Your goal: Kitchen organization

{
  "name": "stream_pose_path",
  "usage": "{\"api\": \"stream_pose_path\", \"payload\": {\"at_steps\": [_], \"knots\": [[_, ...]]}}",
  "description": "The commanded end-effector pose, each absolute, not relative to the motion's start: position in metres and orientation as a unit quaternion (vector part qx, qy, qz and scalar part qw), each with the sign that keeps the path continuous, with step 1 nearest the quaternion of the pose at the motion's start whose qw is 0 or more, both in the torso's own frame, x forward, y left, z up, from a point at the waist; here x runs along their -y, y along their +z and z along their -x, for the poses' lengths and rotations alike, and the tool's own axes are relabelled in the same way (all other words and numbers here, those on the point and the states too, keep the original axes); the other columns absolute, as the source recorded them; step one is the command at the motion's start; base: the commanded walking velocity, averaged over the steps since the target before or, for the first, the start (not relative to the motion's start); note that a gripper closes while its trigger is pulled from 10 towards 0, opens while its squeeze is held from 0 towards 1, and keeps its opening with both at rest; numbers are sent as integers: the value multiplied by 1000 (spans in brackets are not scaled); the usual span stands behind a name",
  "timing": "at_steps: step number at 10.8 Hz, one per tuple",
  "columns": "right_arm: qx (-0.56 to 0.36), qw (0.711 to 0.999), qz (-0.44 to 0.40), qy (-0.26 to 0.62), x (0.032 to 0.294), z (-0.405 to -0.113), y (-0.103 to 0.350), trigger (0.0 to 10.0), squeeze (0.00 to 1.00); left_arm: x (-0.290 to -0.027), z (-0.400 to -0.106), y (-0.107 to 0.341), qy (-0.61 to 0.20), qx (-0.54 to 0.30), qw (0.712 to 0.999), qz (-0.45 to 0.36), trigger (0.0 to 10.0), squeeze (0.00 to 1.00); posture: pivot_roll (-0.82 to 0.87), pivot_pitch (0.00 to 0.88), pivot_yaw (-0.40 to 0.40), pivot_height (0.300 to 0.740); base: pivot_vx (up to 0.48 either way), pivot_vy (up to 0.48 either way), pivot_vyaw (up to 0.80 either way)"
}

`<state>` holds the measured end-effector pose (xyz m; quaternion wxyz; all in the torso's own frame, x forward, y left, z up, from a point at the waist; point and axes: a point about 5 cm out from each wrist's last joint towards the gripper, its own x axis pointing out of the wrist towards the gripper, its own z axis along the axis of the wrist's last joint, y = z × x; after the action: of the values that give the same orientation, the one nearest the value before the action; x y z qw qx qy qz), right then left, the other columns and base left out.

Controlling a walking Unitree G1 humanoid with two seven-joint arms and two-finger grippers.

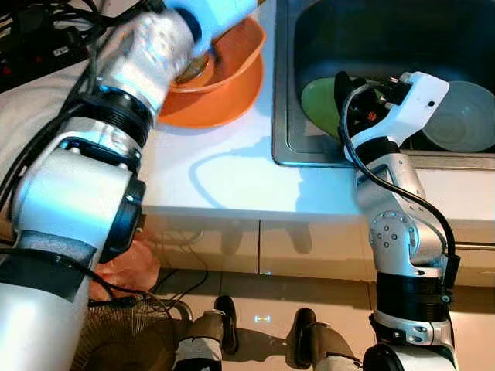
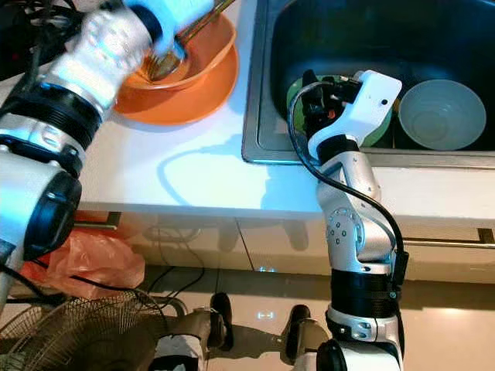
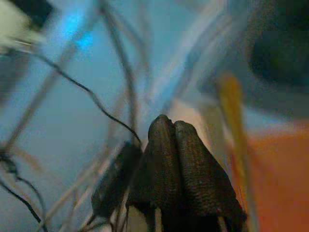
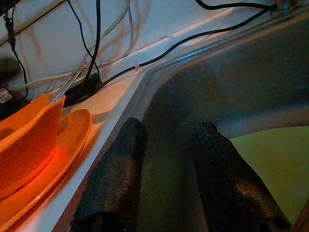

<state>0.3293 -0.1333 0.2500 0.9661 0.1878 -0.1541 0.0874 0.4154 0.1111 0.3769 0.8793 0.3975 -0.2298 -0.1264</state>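
Note:
An orange bowl sits on an orange plate on the white counter, with a golden utensil lying in it. My left arm reaches over that bowl. My left gripper is shut, its fingers pressed together, and a blurred yellow stick runs beside them. My right gripper hangs open inside the steel sink, just above a green plate at the sink's left end, with nothing between its fingers. A pale bowl rests in the sink to the right.
Cables and a power strip crowd the counter's back left. Below the counter edge are cabinet fronts, an orange plastic bag and a floor fan at my left foot.

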Motion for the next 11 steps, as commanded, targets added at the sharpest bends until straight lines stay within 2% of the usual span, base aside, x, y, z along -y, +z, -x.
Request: {"api": "stream_pose_path", "payload": {"at_steps": [1,3,5,6,7,9,11], "knots": [[104,973,-193,74,136,-333,228,10000,0,-115,-408,402,-110,282,890,-342,0,0,61,305,90,740,0,0,0],[106,972,-194,76,134,-334,229,10000,0,-134,-404,413,-99,308,909,-263,0,0,63,300,90,740,0,0,0],[105,972,-195,79,132,-335,228,10000,0,-157,-404,413,-66,294,920,-252,10000,0,69,297,90,740,0,0,0],[105,972,-196,81,131,-335,229,10000,0,-172,-408,400,-61,261,930,-252,10000,408,69,297,91,740,0,0,0],[105,971,-197,82,130,-335,229,10000,0,-179,-410,391,-64,242,937,-243,10000,1000,67,296,91,740,0,0,0],[105,971,-198,84,129,-336,228,10000,0,-185,-412,375,-78,223,949,-210,10000,1000,67,291,92,740,0,0,0],[108,970,-198,85,129,-337,229,10000,0,-183,-407,370,-106,255,947,-161,10000,1000,63,283,85,740,0,0,0]]}}
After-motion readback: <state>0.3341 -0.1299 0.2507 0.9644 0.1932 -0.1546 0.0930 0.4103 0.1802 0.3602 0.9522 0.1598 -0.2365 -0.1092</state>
